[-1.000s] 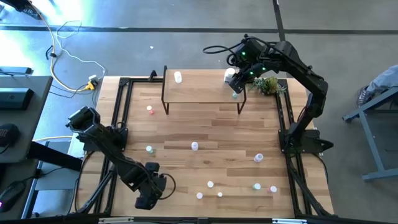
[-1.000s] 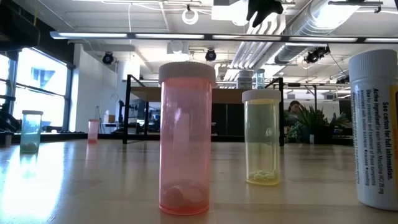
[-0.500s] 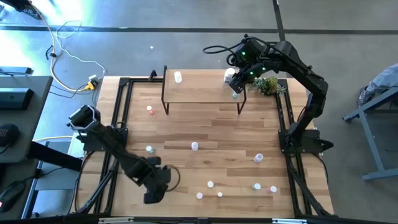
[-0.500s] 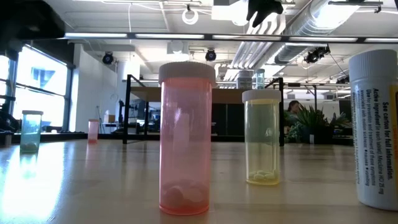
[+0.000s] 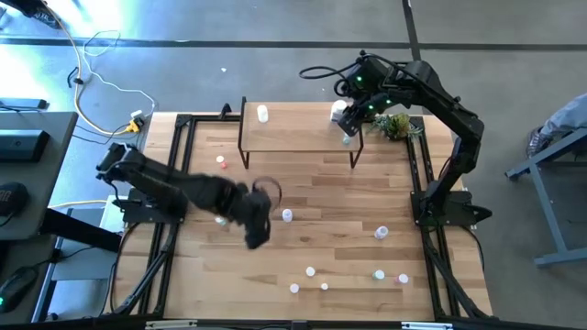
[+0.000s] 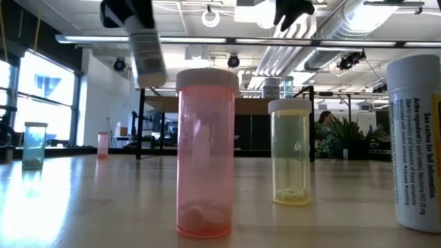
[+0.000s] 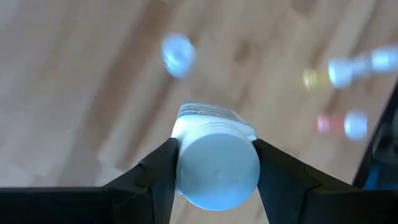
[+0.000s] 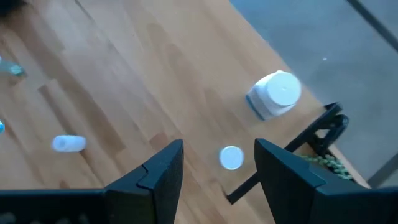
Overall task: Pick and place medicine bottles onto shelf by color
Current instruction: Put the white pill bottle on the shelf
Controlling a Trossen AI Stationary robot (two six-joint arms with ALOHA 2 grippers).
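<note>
**Left gripper carrying a white-capped bottle over mid-table**

Readable writing first: big white bottle (image 6: 418, 138) at the low view's right edge says "Active ingredient", "See carton for full information", "Meclizine HCl 25 mg". Label on the held bottle too blurred to read.

Left gripper (image 5: 257, 223) up off the wood, fingers (image 7: 155, 177) clamped on either side of a white-capped bottle (image 7: 216, 165), cap toward the wrist camera. Same bottle (image 6: 147, 49) hanging tilted, high in the low view. Small white-capped bottle (image 5: 287, 215) just beside the gripper on the tabletop; another cluster of bottles (image 5: 310, 272) farther toward the near edge.

Right gripper (image 5: 347, 117) parked over the shelf (image 5: 298, 128) near its right end, fingers (image 8: 163, 168) spread with nothing between them. White bottle (image 8: 275, 93) and a smaller cap (image 8: 231, 157) on the shelf right beyond those fingertips. One more bottle (image 5: 263, 114) well apart, toward the shelf's left end. Plant sprig (image 5: 396, 125) just right of that gripper.

Pink vial (image 6: 205, 151) and yellow vial (image 6: 293, 151) up close in the low view.
</note>
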